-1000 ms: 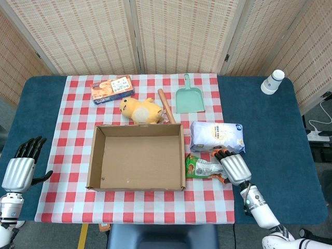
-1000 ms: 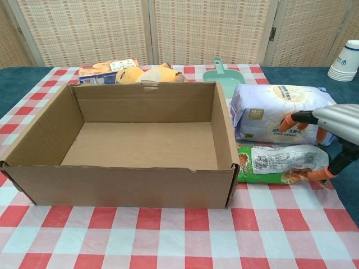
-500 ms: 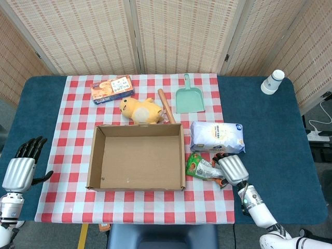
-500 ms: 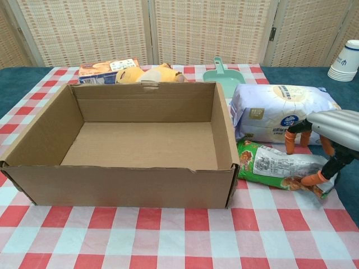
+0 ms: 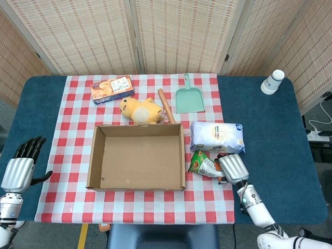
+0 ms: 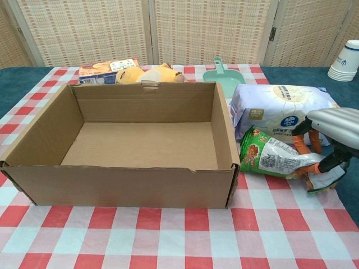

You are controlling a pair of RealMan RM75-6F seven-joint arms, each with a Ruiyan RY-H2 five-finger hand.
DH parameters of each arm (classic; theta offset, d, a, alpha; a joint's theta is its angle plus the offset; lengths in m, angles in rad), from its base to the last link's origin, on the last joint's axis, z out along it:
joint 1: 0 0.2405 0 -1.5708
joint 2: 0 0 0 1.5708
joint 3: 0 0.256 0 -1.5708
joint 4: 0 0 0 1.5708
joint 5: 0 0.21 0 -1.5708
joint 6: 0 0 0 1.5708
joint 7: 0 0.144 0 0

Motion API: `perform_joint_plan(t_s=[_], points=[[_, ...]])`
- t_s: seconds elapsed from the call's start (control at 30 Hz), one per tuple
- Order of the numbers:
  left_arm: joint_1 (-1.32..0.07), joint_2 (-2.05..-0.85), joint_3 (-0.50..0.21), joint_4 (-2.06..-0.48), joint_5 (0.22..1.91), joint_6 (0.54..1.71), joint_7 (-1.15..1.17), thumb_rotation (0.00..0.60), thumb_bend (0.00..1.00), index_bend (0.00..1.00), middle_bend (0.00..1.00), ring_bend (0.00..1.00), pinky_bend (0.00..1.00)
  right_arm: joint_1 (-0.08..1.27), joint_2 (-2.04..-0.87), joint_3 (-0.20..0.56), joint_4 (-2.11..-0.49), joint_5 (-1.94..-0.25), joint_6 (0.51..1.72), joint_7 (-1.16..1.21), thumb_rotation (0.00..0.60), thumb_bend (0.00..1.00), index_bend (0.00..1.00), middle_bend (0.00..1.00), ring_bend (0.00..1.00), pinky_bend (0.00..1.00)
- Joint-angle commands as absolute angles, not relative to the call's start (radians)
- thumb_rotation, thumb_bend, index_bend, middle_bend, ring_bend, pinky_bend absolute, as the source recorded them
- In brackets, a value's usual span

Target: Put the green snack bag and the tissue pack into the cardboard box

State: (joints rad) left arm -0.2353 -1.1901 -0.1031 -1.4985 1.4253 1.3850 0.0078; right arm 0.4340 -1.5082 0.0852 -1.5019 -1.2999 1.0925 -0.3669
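Grasping the green snack bag (image 6: pixel 272 159) at its right end, the right hand (image 6: pixel 331 134) holds it tilted at centre-right, beside the cardboard box (image 6: pixel 126 185) — the slippery bag could slide out, or catch the box wall. The left hand (image 5: pixel 19 168) rests released, lower left.

1. The green snack bag (image 6: pixel 273 160) carries a white panel of small print, too fine to read.
2. The tissue pack (image 6: pixel 279 110) shows a dark square label and a round blue badge on its front; no lettering on either can be made out.
3. The paper cups (image 6: pixel 346 60) bear a blue mark, shape only, no legible characters.
4. The orange box (image 5: pixel 112 88) has printed pictures and a white patch; its text is unreadable.
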Motion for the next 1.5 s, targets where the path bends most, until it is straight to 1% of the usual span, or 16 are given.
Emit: perform_joint_plan(t_s=[0.03, 0.27, 0.5, 0.67, 0.77, 0.87, 0.93, 1.03, 1.1, 1.17, 1.27, 1.37, 1.4, 1.5], points=[[-0.235, -1.189, -0.103, -1.499, 1.428, 1.387, 0.005, 0.6, 0.19, 0.0, 0.0, 0.0, 0.09, 0.434, -1.514, 0.083, -1.497, -1.306, 1.098, -0.365, 0.6, 0.33, 0.76, 0.53, 0.61, 0.82], [-0.232, -1.183, -0.102, -1.506, 1.43, 1.391, 0.003, 0.6, 0.19, 0.0, 0.0, 0.0, 0.1, 0.425, -1.508, 0.069, -1.506, -1.353, 1.134, -0.334, 0.6, 0.37, 0.8, 0.57, 0.64, 0.86], [-0.232, -1.18, -0.102, -1.511, 1.432, 1.392, 0.004, 0.6, 0.19, 0.0, 0.0, 0.0, 0.1, 0.401, -1.462, 0.054, -1.587, -1.392, 1.191, -0.351, 0.6, 0.4, 0.81, 0.58, 0.67, 0.89], [-0.232, -1.176, -0.1, -1.511, 1.436, 1.391, -0.006, 0.6, 0.19, 0.0, 0.0, 0.0, 0.1, 0.375, -1.391, 0.044, -1.7, -1.447, 1.266, -0.403, 0.6, 0.4, 0.81, 0.58, 0.67, 0.89], [-0.23, -1.177, -0.101, -1.512, 1.436, 1.395, -0.005, 0.6, 0.19, 0.0, 0.0, 0.0, 0.1, 0.363, -1.335, 0.047, -1.794, -1.499, 1.32, -0.466, 0.6, 0.4, 0.81, 0.58, 0.67, 0.89], [-0.229, -1.177, -0.1, -1.514, 1.438, 1.397, 0.0, 0.6, 0.19, 0.0, 0.0, 0.0, 0.1, 0.369, -1.286, 0.071, -1.891, -1.547, 1.356, -0.543, 0.6, 0.4, 0.81, 0.58, 0.67, 0.89], [-0.229, -1.177, -0.099, -1.515, 1.439, 1.398, 0.003, 0.6, 0.19, 0.0, 0.0, 0.0, 0.1, 0.386, -1.267, 0.103, -1.945, -1.566, 1.361, -0.595, 0.6, 0.4, 0.82, 0.59, 0.67, 0.89], [-0.23, -1.178, -0.099, -1.518, 1.441, 1.398, 0.008, 0.6, 0.19, 0.0, 0.0, 0.0, 0.1, 0.431, -1.258, 0.162, -2.001, -1.551, 1.33, -0.645, 0.6, 0.4, 0.82, 0.59, 0.68, 0.9], [-0.232, -1.179, -0.098, -1.519, 1.442, 1.395, 0.01, 0.6, 0.19, 0.0, 0.0, 0.0, 0.1, 0.481, -1.263, 0.21, -2.025, -1.499, 1.272, -0.645, 0.6, 0.4, 0.82, 0.59, 0.68, 0.9], [-0.235, -1.178, -0.098, -1.519, 1.441, 1.389, 0.007, 0.6, 0.19, 0.0, 0.0, 0.0, 0.1, 0.544, -1.28, 0.261, -2.014, -1.439, 1.205, -0.656, 0.6, 0.4, 0.82, 0.59, 0.68, 0.9], [-0.235, -1.174, -0.1, -1.519, 1.439, 1.387, -0.001, 0.6, 0.19, 0.0, 0.0, 0.0, 0.1, 0.638, -1.335, 0.316, -1.963, -1.344, 1.105, -0.637, 0.6, 0.4, 0.82, 0.59, 0.68, 0.9], [-0.236, -1.173, -0.101, -1.513, 1.435, 1.383, -0.012, 0.6, 0.19, 0.0, 0.0, 0.0, 0.1, 0.72, -1.381, 0.342, -1.887, -1.277, 1.002, -0.586, 0.6, 0.4, 0.82, 0.59, 0.68, 0.9], [-0.236, -1.173, -0.102, -1.509, 1.432, 1.381, -0.015, 0.6, 0.19, 0.0, 0.0, 0.0, 0.1, 0.754, -1.402, 0.351, -1.848, -1.26, 0.966, -0.567, 0.6, 0.4, 0.82, 0.59, 0.68, 0.9], [-0.236, -1.174, -0.104, -1.501, 1.421, 1.374, -0.022, 0.6, 0.19, 0.0, 0.0, 0.0, 0.1, 0.833, -1.47, 0.369, -1.737, -1.256, 0.91, -0.522, 0.6, 0.4, 0.82, 0.59, 0.68, 0.9]])
